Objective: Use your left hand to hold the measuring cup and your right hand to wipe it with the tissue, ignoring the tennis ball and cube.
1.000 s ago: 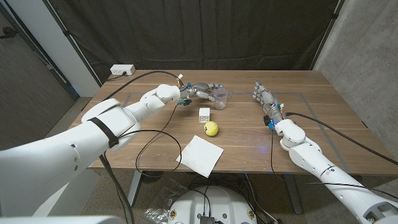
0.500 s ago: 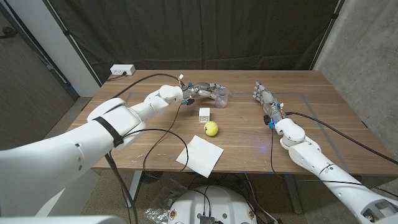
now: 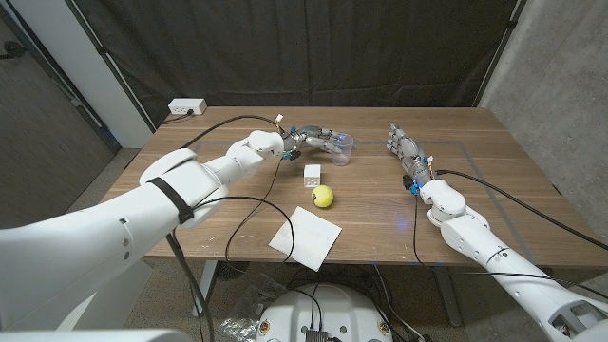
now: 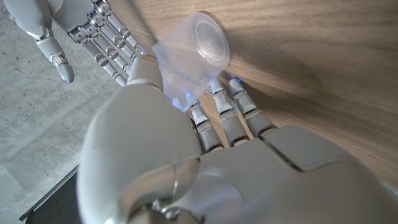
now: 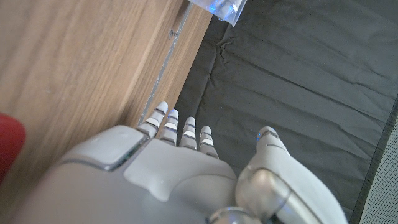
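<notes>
The left hand (image 3: 313,138) grips the measuring cup (image 3: 341,148), upright.

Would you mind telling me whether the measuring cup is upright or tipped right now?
Upright: the left hand holds the measuring cup upright, its round base facing down.

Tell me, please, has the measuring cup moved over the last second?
No. The measuring cup, held by the left hand, has hardly moved.
</notes>
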Tool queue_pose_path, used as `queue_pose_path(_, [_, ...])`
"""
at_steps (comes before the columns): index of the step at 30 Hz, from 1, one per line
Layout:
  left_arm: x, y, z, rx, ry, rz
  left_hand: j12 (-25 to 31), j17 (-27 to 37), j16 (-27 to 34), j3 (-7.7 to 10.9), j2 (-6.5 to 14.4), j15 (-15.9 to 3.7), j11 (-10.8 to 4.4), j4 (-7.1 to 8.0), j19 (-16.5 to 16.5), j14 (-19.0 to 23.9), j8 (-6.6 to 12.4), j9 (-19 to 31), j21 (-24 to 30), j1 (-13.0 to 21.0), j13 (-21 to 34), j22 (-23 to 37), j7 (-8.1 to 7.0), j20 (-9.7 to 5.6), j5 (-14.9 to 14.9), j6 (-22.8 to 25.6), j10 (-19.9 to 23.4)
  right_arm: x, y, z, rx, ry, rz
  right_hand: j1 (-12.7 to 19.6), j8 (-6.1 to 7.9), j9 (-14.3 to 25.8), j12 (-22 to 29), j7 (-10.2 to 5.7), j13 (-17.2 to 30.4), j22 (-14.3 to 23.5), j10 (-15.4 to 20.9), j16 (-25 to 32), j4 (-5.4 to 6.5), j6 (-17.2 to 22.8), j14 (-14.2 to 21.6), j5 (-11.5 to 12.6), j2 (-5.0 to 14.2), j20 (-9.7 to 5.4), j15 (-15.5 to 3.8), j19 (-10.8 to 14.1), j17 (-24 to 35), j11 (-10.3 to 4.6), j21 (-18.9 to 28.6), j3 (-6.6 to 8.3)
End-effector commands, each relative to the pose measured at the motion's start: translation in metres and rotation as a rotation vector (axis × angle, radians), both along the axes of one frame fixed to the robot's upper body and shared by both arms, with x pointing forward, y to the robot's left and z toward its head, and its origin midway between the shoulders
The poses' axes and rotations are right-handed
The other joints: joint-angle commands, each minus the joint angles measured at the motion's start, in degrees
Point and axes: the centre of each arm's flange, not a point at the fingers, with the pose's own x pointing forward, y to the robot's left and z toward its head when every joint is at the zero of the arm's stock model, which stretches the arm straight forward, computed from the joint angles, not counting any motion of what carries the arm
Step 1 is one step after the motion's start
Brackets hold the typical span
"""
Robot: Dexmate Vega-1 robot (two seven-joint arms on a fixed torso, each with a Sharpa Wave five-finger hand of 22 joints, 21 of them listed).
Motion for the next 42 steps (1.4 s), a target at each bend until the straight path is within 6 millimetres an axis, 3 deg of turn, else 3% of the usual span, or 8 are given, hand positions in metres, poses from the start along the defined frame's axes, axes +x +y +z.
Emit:
queue_pose_path(1, [0.001,0.002,0.000,-0.078,0.024,0.001,0.5,0.3,0.4,0.74,1.4,-9.26,-0.14,-0.03,0.5,0.6,0.48,0.2,0.6,0.3,0.3,0.3,0.61,0.17,0.0,1.1,0.8,0.003,0.002,0.003,-0.021,0.004,-0.003,-0.3,0.10,0.3,0.2,-0.16,0.1,0.2,0.4,0.0,0.00,0.1,-0.1,0.2,0.03,-0.01,0.27,0.4,0.2,0.18,-0.1,-0.04])
queue_pose_path(11, [-0.003,0.012,0.010,-0.064,-0.015,-0.034,0.1,0.6,-0.4,0.76,1.4,-8.78,0.03,0.04,0.1,-0.5,0.39,0.3,0.6,0.2,0.7,0.3,0.29,0.61,-0.2,0.3,-0.2,-0.013,0.012,0.015,-0.137,-0.031,-0.064,0.3,0.19,0.3,0.3,-0.05,0.1,0.2,0.8,0.1,-0.36,0.3,0.2,0.3,0.30,0.07,0.07,0.7,0.1,0.16,-0.2,0.21])
queue_pose_path(22, [-0.007,0.026,0.018,-0.046,-0.052,-0.050,0.2,0.9,-0.9,0.80,1.6,-8.76,-0.22,0.24,-0.3,-1.0,0.46,0.3,0.5,-0.1,0.9,0.4,0.27,0.83,-0.3,-0.1,0.0,-0.048,0.046,0.024,-0.356,-0.102,-0.138,1.2,0.59,0.3,0.6,-0.26,0.1,0.1,1.8,0.3,-1.05,1.4,1.0,0.4,0.45,0.20,-0.44,1.3,0.1,-0.09,-0.3,0.50])
queue_pose_path(32, [-0.011,0.036,0.030,-0.004,-0.093,-0.063,0.3,1.5,-0.5,0.98,2.1,-8.85,0.01,0.51,0.4,0.5,0.74,0.3,1.0,-0.4,1.2,0.4,0.49,0.85,-0.3,0.0,0.2,-0.078,0.078,0.014,-0.460,-0.199,-0.222,3.3,1.15,0.3,1.4,-0.54,0.1,0.2,5.0,1.1,-2.76,4.2,5.6,0.5,0.09,0.54,-1.44,4.3,0.0,-0.62,-0.1,0.81])
queue_pose_path(42, [-0.014,0.042,0.043,0.033,-0.122,-0.071,0.8,2.0,-0.4,1.14,2.4,-8.71,0.26,0.64,0.8,1.5,1.04,0.3,1.4,-0.6,1.4,0.5,0.96,0.89,-0.4,0.2,1.0,-0.111,0.099,0.007,-0.583,-0.244,-0.307,4.7,1.64,0.4,2.5,-0.49,0.1,0.4,9.1,1.4,-4.10,7.4,9.3,0.7,-1.17,0.23,-3.60,6.7,0.1,-1.07,0.2,0.51])
